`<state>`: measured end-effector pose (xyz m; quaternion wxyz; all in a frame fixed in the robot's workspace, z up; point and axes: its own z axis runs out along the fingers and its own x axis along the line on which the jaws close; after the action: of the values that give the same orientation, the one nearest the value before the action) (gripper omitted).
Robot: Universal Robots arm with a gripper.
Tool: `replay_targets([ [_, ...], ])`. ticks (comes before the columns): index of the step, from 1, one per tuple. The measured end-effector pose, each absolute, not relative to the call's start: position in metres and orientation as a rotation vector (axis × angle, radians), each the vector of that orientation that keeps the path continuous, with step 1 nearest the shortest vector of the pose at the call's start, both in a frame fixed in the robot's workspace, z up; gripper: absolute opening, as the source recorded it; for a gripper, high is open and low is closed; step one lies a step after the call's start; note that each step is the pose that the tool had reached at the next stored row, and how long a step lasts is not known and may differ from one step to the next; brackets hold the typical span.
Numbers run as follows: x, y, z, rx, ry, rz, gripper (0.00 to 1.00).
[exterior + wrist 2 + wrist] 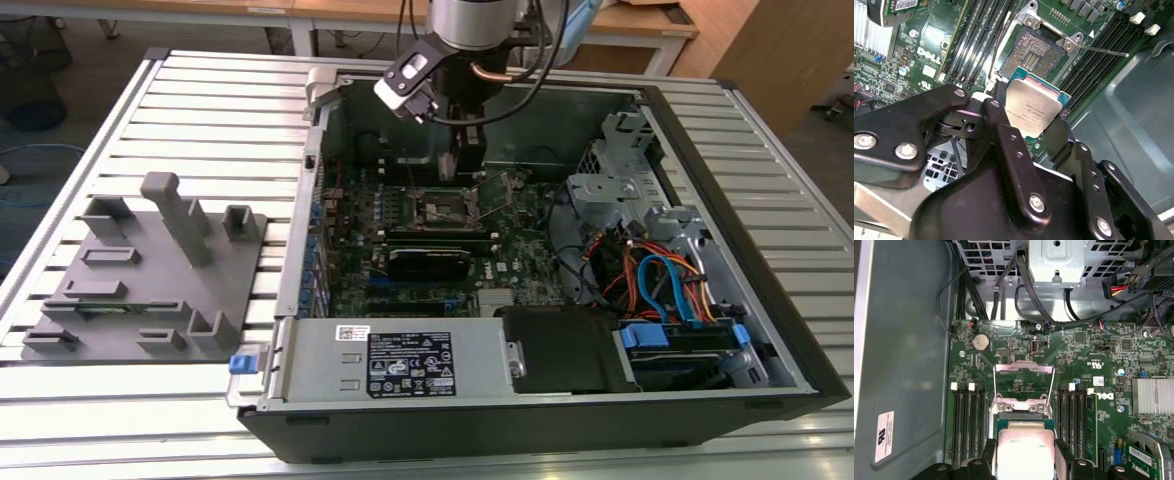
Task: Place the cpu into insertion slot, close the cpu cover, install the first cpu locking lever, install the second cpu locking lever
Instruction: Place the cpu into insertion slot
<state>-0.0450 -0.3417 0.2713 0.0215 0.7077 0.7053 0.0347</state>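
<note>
Clearly the risk sits at the gripper (1031,122). Its jaws are narrowed on the cpu (1035,106), pinching two opposite edges. The chip hangs just over the insertion slot (1033,52) and looks apart from it; whether it is level can't be told.

Judging from that, a skewed or rotated descent vs. the socket's keying could put a corner on the contact field & bend pins. A thin edge grip might also let the chip slip.

Beyond the slot the cpu cover (1024,368) stands flipped open, and a thin lever rod (1104,51) sticks out sideways. Either could catch a jaw, esp. w/ memory slots (966,425) crowding both sides.

The surface (200,90) is pale and slatted. It carries the open PC case (534,440), w/ its PSU (400,365) at the near edge, and a grey fixture block (147,270) on the exterior view's left.

Farther off is the room: wooden desks (641,25) along the far side, and a black bin (27,90) at the exterior view's far left.
</note>
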Motion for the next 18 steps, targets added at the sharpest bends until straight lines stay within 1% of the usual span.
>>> replay_targets([
  [18, -0.045, -0.3417, 0.2657, 2.191, 2.189, 0.108, 0.54],
])
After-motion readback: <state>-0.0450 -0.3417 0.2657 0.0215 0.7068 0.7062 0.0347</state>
